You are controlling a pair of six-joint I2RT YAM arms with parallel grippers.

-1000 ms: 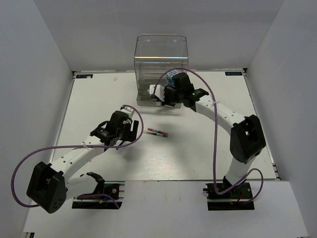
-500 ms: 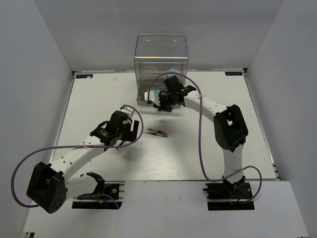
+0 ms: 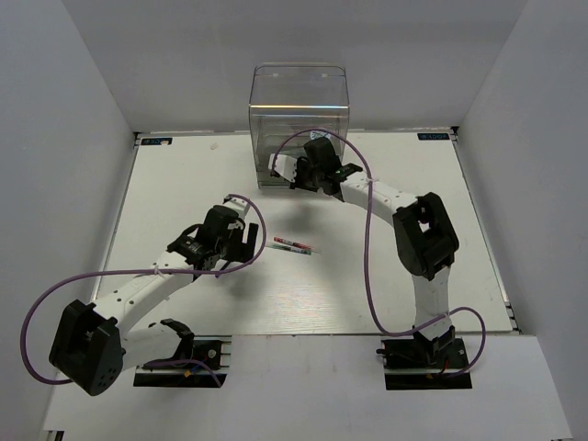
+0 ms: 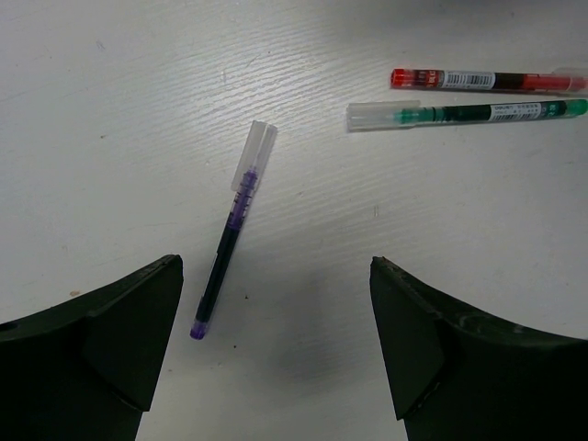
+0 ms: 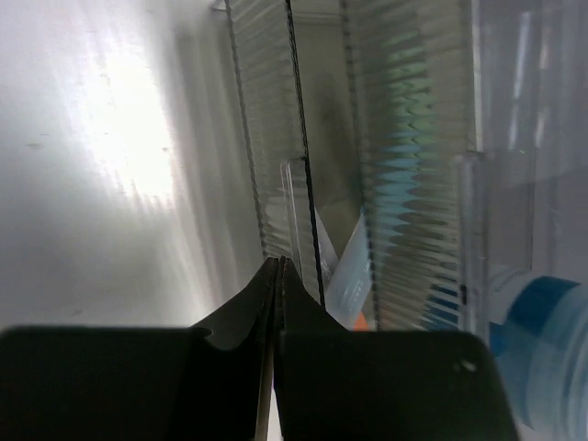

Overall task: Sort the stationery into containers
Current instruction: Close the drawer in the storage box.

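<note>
The clear drawer organiser (image 3: 299, 106) stands at the table's far middle. My right gripper (image 3: 290, 173) is shut, with its tips against the ribbed clear drawer front (image 5: 276, 138). In the right wrist view the gripper (image 5: 278, 264) holds nothing I can see. Behind the plastic lie a light blue pen (image 5: 349, 266), an orange tip (image 5: 361, 320) and the blue-white roll (image 5: 549, 335). My left gripper (image 4: 276, 276) is open above the table. A dark thin purple pen (image 4: 233, 243) lies just ahead of its left finger. A red pen (image 4: 487, 80) and a teal-green pen (image 4: 469, 113) lie side by side further off, and show in the top view (image 3: 294, 245).
The table (image 3: 184, 184) is white with grey walls on three sides. The right arm's purple cable (image 3: 369, 230) loops over the table's middle right. The left gripper (image 3: 241, 241) hovers left of the two pens.
My right gripper has swung left and in towards the organiser's lower front. The left arm and the pens have not moved.
</note>
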